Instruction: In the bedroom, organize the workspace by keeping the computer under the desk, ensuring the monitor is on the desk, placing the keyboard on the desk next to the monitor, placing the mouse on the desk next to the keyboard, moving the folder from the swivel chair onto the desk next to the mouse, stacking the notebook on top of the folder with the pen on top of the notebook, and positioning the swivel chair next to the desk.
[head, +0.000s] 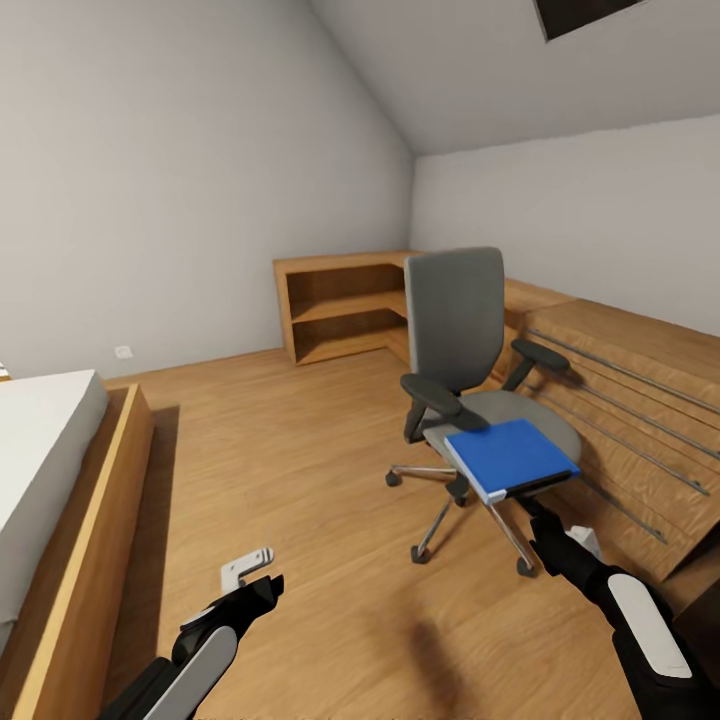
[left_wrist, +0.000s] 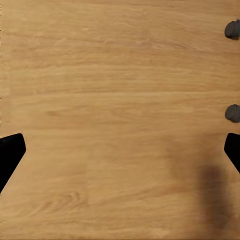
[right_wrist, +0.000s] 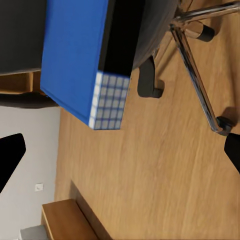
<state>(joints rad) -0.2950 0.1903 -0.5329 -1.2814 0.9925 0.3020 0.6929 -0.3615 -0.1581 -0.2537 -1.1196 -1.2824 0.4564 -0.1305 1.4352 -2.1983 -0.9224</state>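
Note:
The grey swivel chair stands on the wood floor in mid-room. The bright blue folder lies on its seat and overhangs the front edge. My right gripper sits just below and in front of that overhanging edge. In the right wrist view the folder is ahead of the right gripper, whose fingers are spread wide with nothing between them. My left gripper hovers well above bare floor to the chair's left. The left wrist view shows the left gripper open.
A bed in a wooden frame runs along the left. A low wooden shelf unit stands in the far corner. A wooden chest with long bar handles is close behind the chair on the right. Chair casters are well below and to the right of my left hand.

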